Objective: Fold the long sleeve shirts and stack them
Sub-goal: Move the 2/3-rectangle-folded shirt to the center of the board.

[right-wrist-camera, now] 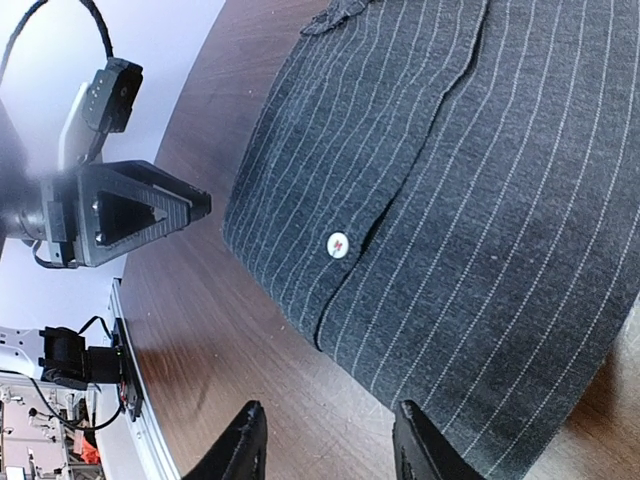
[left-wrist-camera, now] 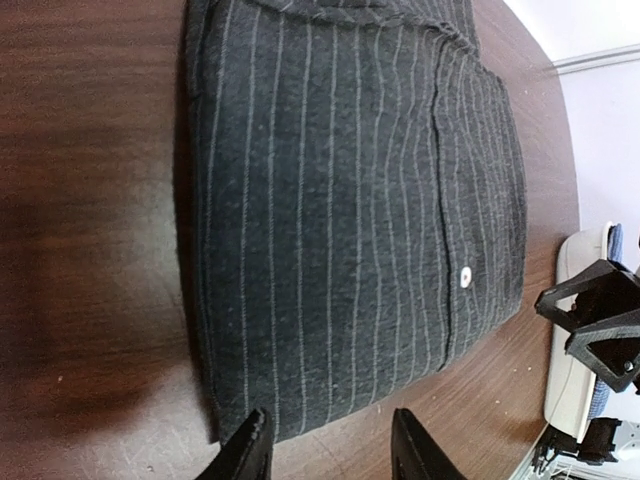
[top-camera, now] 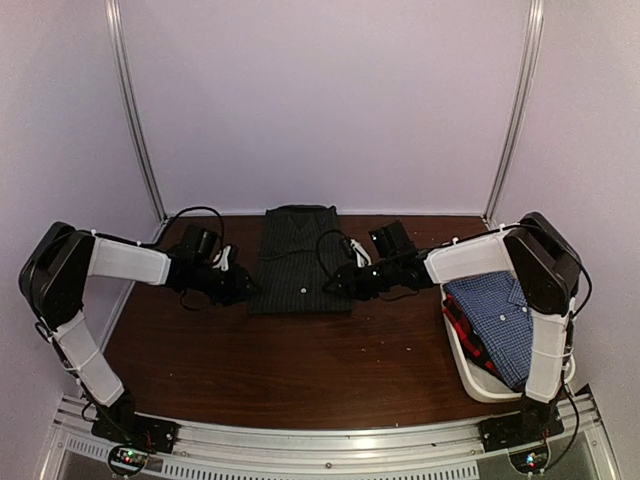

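The left tool point(left-wrist-camera: 330, 442) sits low over the tabletop point(left-wrist-camera: 90, 250), jaws partway apart and holding nothing; bare wood shows in the gap. Just ahead of its tips lies the left end of the front edge of the black pinstriped shirt point(left-wrist-camera: 330, 220), folded into a flat rectangle on the tabletop.

The right tool point(right-wrist-camera: 330, 442) is set the same way, jaws partway apart and empty, over wood at the right end of the shirt's front edge. A short way in front of it a white button point(right-wrist-camera: 340, 243) sits on the placket.

The shirt lies ahead of the two tools, which sit side by side, each near its own front corner of the cloth; whether either one touches it cannot be told.

Behind the right tool, beside that arm, a white tub point(top-camera: 470, 375) holds the blue check shirt point(top-camera: 500, 310), with the red-and-dark shirt point(top-camera: 458, 322) showing along the side nearer the tool.
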Robot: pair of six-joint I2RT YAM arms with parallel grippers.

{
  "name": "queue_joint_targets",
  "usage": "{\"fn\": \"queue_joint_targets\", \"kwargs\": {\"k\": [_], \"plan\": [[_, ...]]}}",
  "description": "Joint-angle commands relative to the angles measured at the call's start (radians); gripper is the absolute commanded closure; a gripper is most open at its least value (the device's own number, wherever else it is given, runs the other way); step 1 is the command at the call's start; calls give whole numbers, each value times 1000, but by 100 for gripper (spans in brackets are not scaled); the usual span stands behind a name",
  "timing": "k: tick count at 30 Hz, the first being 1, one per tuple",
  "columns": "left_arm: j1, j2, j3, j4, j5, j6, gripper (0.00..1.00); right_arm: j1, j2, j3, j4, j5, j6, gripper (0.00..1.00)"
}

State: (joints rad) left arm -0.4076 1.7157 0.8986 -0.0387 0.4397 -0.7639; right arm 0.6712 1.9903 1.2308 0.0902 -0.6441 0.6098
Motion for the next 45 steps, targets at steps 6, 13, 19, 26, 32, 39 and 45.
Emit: {"fn": "queue_joint_targets", "kwargs": {"k": [6,13,19,26,32,39,45], "plan": [[3,-34,-90,93,-38,-15,59,1,13,-135,105,41,24,56],[3,-56,-133,78,-64,-7,59,1,-18,-183,113,87,32,56],[3,-70,-155,64,-73,8,60,1,-72,-247,128,129,46,56],[3,-62,-164,83,-68,3,63,-3,-111,-304,126,193,64,63],[1,-47,-165,89,-65,2,64,-5,-107,-314,148,208,86,67],[-8,-32,-164,100,-61,-4,64,-10,-83,-305,171,216,103,69],[-24,-9,-156,106,-63,-13,66,-11,-60,-294,177,210,104,70]]}}
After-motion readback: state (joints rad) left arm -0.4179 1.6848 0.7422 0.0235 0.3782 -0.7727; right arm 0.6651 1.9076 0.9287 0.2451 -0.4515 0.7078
